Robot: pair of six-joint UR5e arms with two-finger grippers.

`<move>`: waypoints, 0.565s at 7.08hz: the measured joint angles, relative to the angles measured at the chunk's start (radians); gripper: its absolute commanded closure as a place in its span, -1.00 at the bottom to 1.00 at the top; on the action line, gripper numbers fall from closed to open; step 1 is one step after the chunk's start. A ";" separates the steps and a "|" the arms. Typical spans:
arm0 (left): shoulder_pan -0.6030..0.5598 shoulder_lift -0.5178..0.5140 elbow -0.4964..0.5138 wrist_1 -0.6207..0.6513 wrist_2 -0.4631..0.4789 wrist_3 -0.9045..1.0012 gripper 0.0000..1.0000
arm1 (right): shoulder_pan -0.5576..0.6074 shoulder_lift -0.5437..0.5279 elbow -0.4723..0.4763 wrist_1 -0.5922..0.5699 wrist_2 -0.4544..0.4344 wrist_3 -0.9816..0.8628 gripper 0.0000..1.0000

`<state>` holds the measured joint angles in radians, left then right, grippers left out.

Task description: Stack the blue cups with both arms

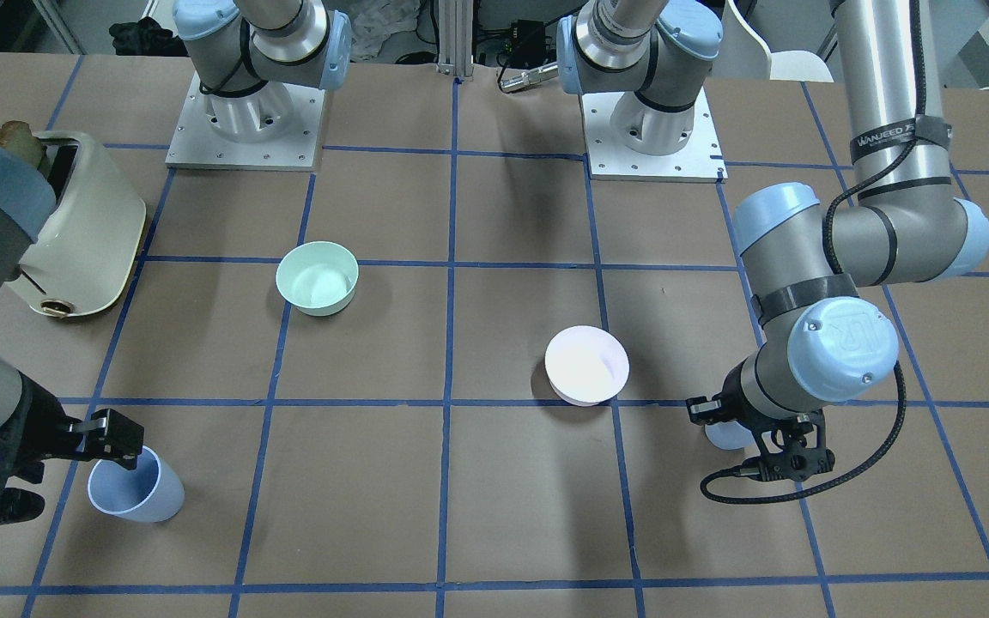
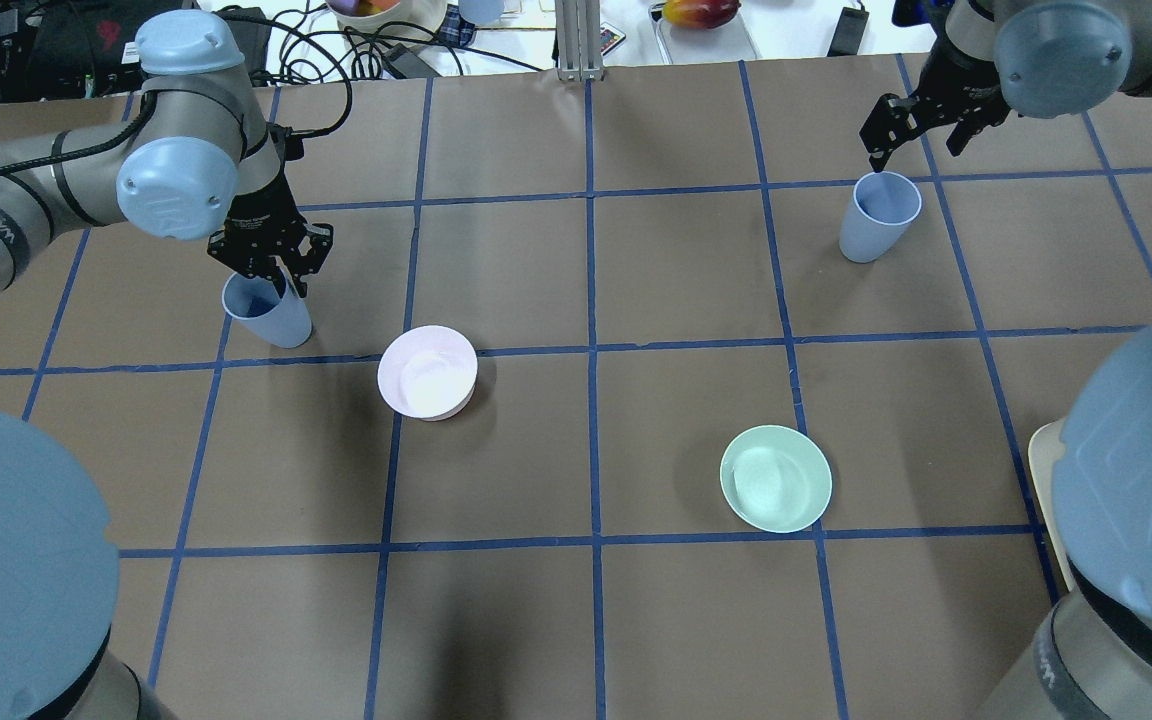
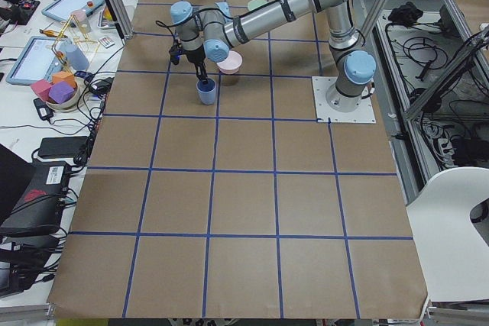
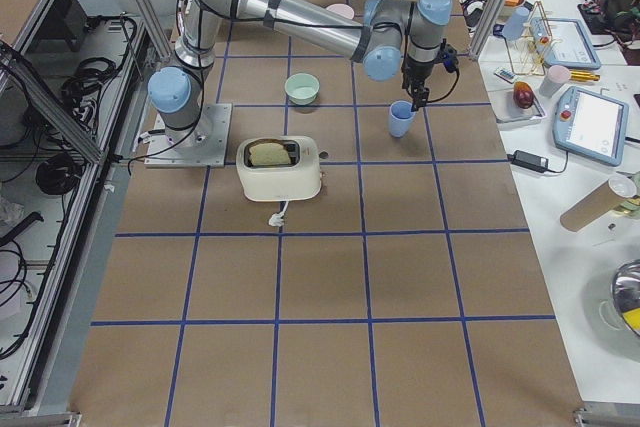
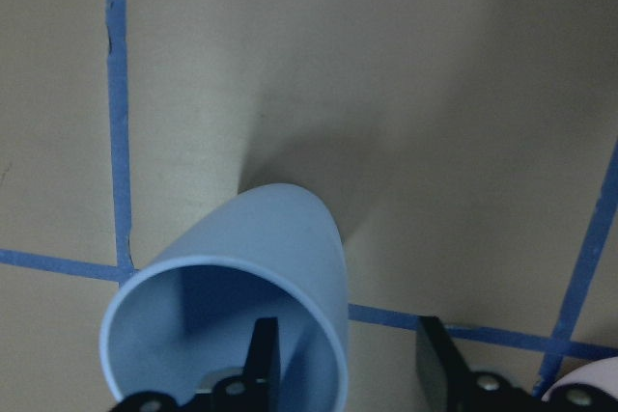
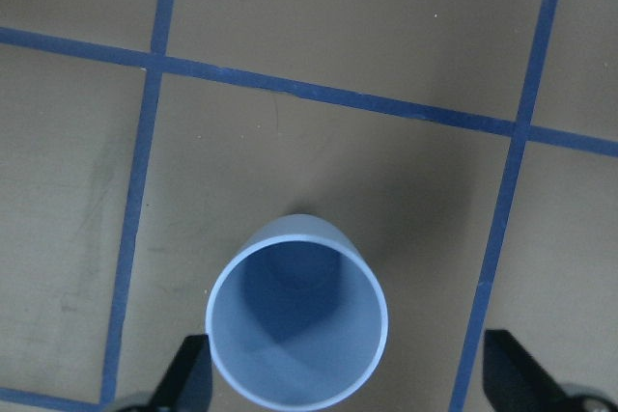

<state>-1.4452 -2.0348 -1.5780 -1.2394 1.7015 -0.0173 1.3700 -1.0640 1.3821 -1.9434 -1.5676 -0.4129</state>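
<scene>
Plastic, matte and light blue, shaped into two tapered, handleless tumblers, both upright and mouth-up on the brown paper tabletop [image 2: 496, 470] gridded with blue tape. At left of centre in the overhead view, the first blue cup [image 2: 268, 315], beside a tape crossing. At upper right of that view, the second blue cup [image 2: 876, 215], well apart from the other. Not yet stacked.

Down at the first rim, the left pincer [image 2: 288, 280], apart and astride the wall. In the left wrist view, one black finger [image 5: 263, 359] inside the mouth, its partner outside, with open space between that one and the wall. Just above the second cup, the right pincer [image 2: 914, 150], spread wide. In the right wrist view, the round rim between its fingers [image 6: 188, 378], the left-hand one close to the wall, the other well clear.

Near the first cup, toward frame centre, a smooth pale pink bowl [image 2: 428, 372]. Lower right of centre, a mint-green bowl [image 2: 776, 478]. Both below the line between the cups. At the left edge of the front-facing view, a cream toaster [image 1: 82, 232] with toast in its slot.
</scene>
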 measured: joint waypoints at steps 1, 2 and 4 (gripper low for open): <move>-0.003 0.000 0.006 0.015 -0.001 -0.001 1.00 | -0.013 0.013 0.002 -0.016 0.000 -0.028 -1.00; -0.016 0.004 0.019 0.034 -0.005 -0.006 1.00 | -0.028 0.031 0.002 -0.023 0.001 -0.051 -1.00; -0.107 0.004 0.094 0.042 -0.015 -0.104 1.00 | -0.049 0.070 0.011 -0.022 0.006 -0.072 -1.00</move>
<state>-1.5523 -2.0304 -1.4835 -1.1976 1.6863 -0.1212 1.3209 -0.9940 1.3927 -1.9650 -1.5617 -0.4849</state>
